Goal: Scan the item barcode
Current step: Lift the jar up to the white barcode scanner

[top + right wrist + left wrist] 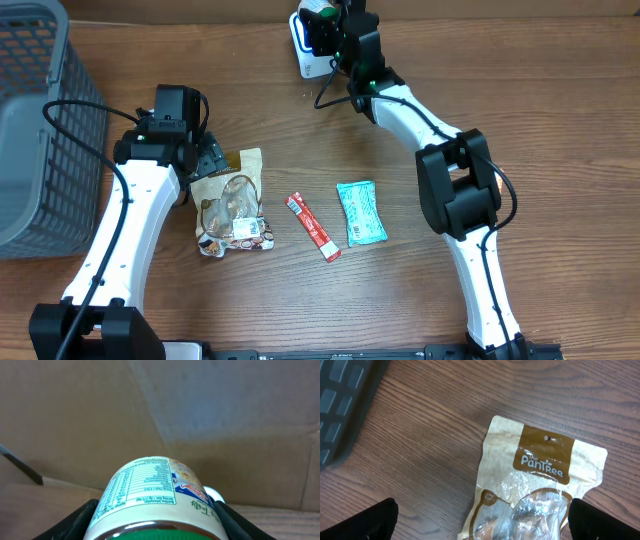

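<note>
**Here, the can [160, 492] sits in the right gripper [156, 510] at the far edge, by the scanner [304, 58]**

Up close, the right gripper's two dark fingers [75, 522] press on either side of the can, pinching its round body. The can lies on its side in the wrist view. It is a smooth cylinder with a cream label printed with a nutrition table and some red and blue artwork, and a green rim at the end nearest the camera. Behind it stands a flat brown board [225, 415] that looks like cardboard.

From overhead, the right arm rises from the near edge and bends at a black elbow. Its white forearm stretches up and to the left, to the far side of the wooden table [540, 100]. There the can is at the white, rounded scanner. Whether the two touch cannot be told.

The left gripper [482, 510] is spread wide and grips nothing, its black fingertips [375, 520] at either side of a pouch [540, 460]. The left arm, with white links and black joints, reaches up along the left side, its wrist over the pouch's upper left corner.

The pouch is tan and crinkly, with a brown band, a punched hole and a clear window. To its right lie a slim red stick packet [314, 228] and a teal packet [361, 212], apart from each other. A grey lattice basket [40, 130] sits at the left edge.
</note>
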Robot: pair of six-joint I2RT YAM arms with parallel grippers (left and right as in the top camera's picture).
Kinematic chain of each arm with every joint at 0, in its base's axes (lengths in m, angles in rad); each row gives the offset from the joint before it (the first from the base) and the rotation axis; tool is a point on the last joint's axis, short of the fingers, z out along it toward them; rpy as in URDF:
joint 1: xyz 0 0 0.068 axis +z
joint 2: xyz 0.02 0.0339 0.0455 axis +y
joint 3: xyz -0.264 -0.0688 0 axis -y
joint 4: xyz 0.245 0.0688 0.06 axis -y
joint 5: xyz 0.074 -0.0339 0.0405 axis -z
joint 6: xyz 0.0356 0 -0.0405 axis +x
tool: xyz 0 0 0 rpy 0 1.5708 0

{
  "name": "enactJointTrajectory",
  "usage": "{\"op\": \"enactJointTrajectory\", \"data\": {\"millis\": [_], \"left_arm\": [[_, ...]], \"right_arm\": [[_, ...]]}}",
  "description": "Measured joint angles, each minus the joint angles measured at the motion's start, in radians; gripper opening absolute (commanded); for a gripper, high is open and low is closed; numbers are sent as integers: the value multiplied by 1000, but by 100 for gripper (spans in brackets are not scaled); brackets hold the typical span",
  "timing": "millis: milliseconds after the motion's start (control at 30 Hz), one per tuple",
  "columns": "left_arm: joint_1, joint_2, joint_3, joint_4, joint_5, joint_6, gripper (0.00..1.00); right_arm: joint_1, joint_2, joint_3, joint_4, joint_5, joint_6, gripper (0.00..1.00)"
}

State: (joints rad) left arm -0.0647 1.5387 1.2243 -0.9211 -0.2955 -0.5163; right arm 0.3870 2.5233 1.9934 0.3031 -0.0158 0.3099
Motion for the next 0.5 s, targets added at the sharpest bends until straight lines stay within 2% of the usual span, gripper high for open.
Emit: {"op": "enactJointTrajectory", "data": {"millis": [267, 500], "left_arm": [[0, 0, 0, 0, 0, 0, 100], [0, 0, 0, 0, 0, 0, 100]], "right_arm": [[0, 21, 0, 90, 62, 0, 4], [0, 21, 0, 76, 79, 0, 4]]}}
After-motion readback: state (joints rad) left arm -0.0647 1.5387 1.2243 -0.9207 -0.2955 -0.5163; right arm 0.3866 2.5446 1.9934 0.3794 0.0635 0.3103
